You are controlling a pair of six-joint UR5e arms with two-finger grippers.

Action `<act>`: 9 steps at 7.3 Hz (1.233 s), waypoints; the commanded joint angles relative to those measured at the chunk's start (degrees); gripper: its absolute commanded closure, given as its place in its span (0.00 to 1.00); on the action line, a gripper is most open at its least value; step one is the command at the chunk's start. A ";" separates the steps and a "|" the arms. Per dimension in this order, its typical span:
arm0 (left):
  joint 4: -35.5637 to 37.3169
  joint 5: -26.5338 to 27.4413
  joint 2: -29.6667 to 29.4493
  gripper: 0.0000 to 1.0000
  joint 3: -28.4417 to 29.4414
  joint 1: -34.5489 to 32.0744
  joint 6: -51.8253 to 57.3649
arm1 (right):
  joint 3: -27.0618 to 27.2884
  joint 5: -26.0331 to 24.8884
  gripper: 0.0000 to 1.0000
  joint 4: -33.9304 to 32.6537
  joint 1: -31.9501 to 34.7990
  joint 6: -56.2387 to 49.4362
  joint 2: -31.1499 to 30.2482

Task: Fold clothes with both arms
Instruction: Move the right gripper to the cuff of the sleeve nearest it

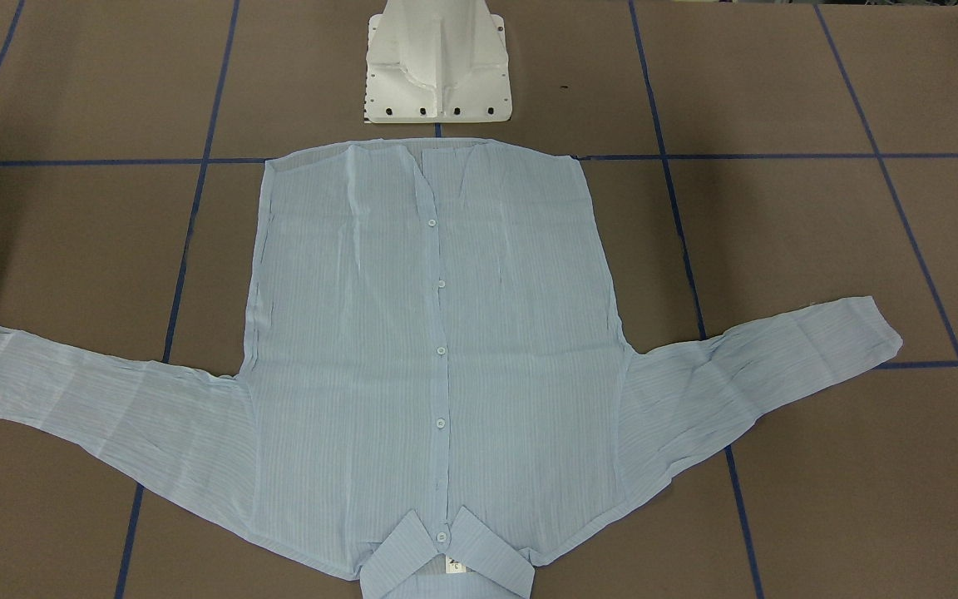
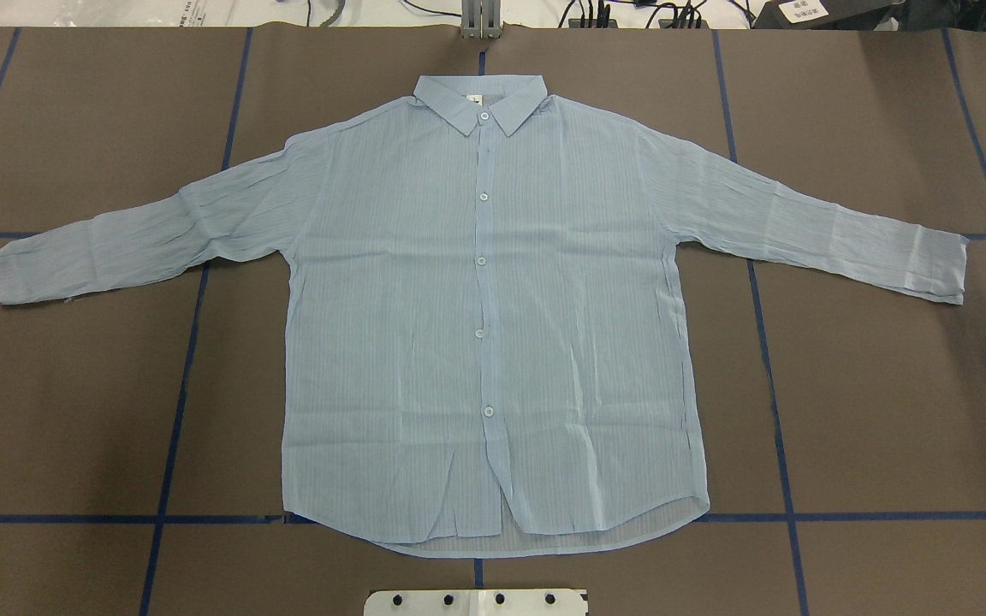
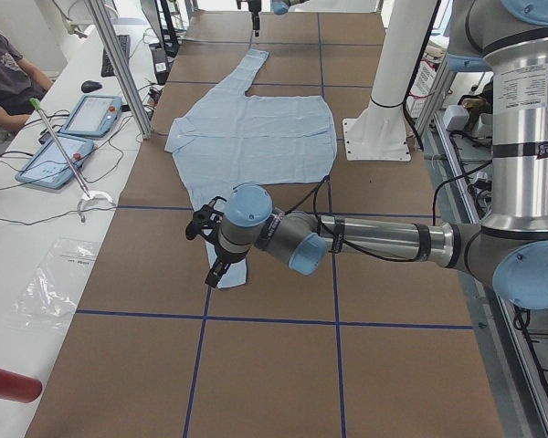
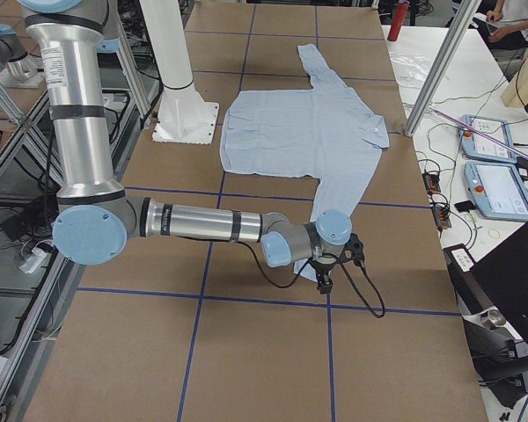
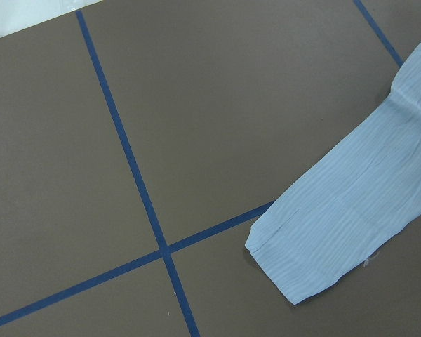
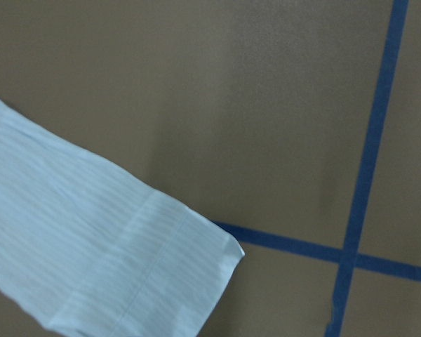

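The striped button-up shirt [image 2: 493,325] is lying flat on the table [image 2: 74,411], sleeves spread, while the left gripper [image 3: 212,272] and right gripper [image 4: 324,281] are hovering at its opposite cuffs [image 5: 316,253], probably readying sleeve folds; their fingers are apart.

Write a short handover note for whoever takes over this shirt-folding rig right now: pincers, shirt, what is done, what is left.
Pincers: the left pincer is near the left cuff, and the right pincer is near the right cuff. Both are open.
Things: the shirt lies flat on the table, front up, sleeves spread, collar away from the robot.
Done: no fold shows.
Left: every fold.
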 commanded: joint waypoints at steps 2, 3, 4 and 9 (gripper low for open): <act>0.00 0.08 0.22 0.00 -0.65 -0.04 0.00 | -4.27 -1.31 0.07 4.49 -5.89 10.99 3.17; 0.00 0.08 0.22 0.00 -0.74 -0.04 0.00 | -4.88 -1.58 0.08 4.49 -5.91 11.09 3.43; 0.00 0.08 0.22 0.00 -0.65 -0.04 0.00 | -5.67 -1.93 0.10 4.49 -5.91 11.09 3.61; 0.09 0.08 0.05 0.00 -2.76 -0.13 -0.09 | -7.17 -3.16 0.28 4.22 -5.91 11.09 3.70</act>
